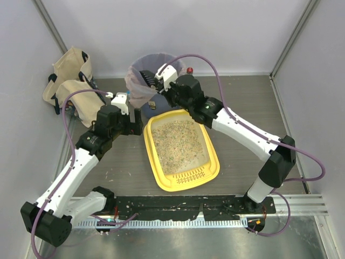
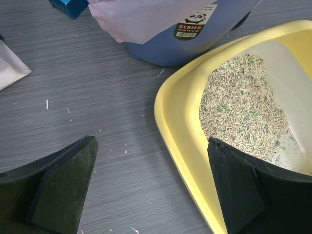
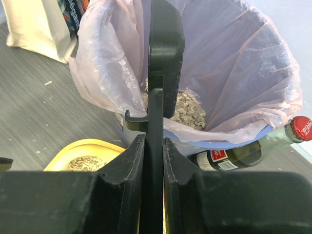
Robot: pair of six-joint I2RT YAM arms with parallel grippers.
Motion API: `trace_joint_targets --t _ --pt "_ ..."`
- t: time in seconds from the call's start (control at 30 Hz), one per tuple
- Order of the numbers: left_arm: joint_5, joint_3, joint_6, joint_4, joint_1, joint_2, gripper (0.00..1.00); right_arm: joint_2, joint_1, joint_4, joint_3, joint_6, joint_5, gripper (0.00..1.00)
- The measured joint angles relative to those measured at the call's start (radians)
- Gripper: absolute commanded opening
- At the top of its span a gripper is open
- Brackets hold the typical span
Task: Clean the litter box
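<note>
The yellow litter box (image 1: 161, 181) lies mid-table with beige-grey granules (image 1: 178, 141) and a slotted grille at its near end. My right gripper (image 1: 160, 82) is shut on the handle of a black scoop (image 1: 144, 76) held over the round blue bin (image 1: 141, 108). In the right wrist view the gripper (image 3: 153, 139) clamps the scoop (image 3: 165, 48) edge-on above the litter in the bin's liner (image 3: 234, 63). My left gripper (image 1: 138, 126) is open at the box's far left corner. In the left wrist view it (image 2: 151, 141) straddles the box's rim (image 2: 187, 161).
Beige tote bags (image 1: 67, 81) stand at the back left. A glass bottle with a red cap (image 3: 280, 139) stands beside the bin. A blue carton (image 2: 70, 6) sits left of the bin. Enclosure walls close in on both sides and the back.
</note>
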Motion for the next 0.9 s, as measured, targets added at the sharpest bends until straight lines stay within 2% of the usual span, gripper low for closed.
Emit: trace_joint_targets --t 0.23,0.43,0.63,0.9 --pt "0.000 0.000 0.000 0.000 0.000 0.003 1.00 -0.016 0.097 0.132 -0.110 -0.214 0.149 0.01" --pt "0.000 0.000 0.000 -0.002 0.000 0.008 1.00 -0.071 0.152 0.324 -0.267 -0.364 0.249 0.02" --pt "0.000 0.000 0.000 -0.002 0.000 0.010 1.00 -0.174 0.159 0.535 -0.423 -0.417 0.251 0.04" --pt "0.000 0.000 0.000 -0.003 0.000 0.010 1.00 -0.245 0.168 0.663 -0.465 -0.412 0.240 0.04"
